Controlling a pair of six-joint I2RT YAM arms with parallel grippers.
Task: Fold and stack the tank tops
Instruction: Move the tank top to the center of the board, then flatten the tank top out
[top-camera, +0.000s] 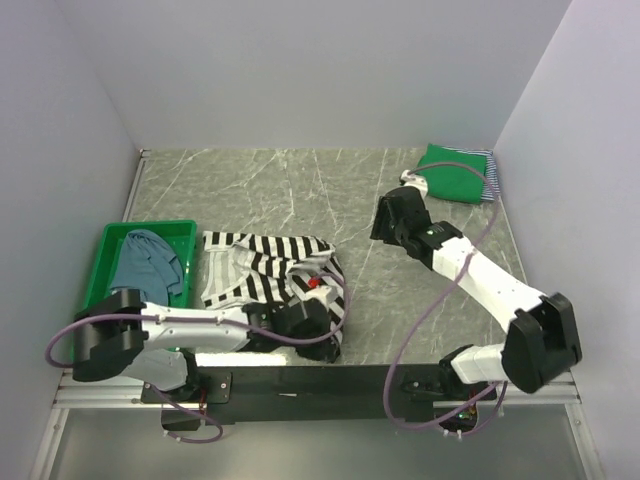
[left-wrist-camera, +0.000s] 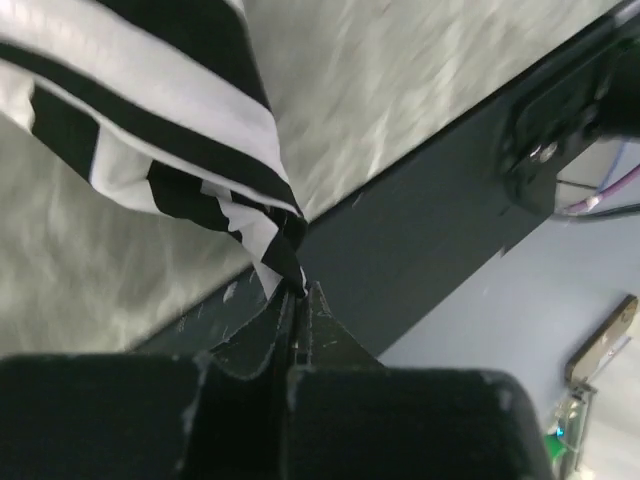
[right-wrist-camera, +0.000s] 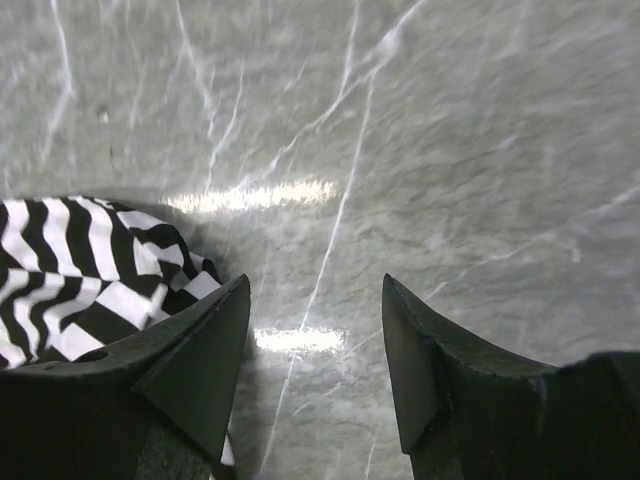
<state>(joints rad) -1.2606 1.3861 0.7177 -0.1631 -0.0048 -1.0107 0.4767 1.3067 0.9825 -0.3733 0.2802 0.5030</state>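
Observation:
The bold black-white striped tank top (top-camera: 262, 268) lies rumpled on the table at centre left. My left gripper (top-camera: 322, 322) is shut on its near right edge; in the left wrist view the closed gripper (left-wrist-camera: 302, 288) pinches a fold of the striped cloth (left-wrist-camera: 160, 120), which is lifted off the table. My right gripper (top-camera: 383, 222) is open and empty, hovering to the right of that top; its wrist view shows the gripper (right-wrist-camera: 316, 285) over bare table with the striped top (right-wrist-camera: 80, 270) at the left. The plain green top (top-camera: 455, 168) lies folded at the back right on the thin striped one (top-camera: 491, 176). The dusty blue top (top-camera: 148, 262) lies in the bin.
A rigid green plastic bin (top-camera: 108, 245) stands at the left. White walls close in the marble table (top-camera: 280, 190) on three sides. The black mounting rail (top-camera: 330, 380) runs along the near edge and shows in the left wrist view (left-wrist-camera: 420, 200).

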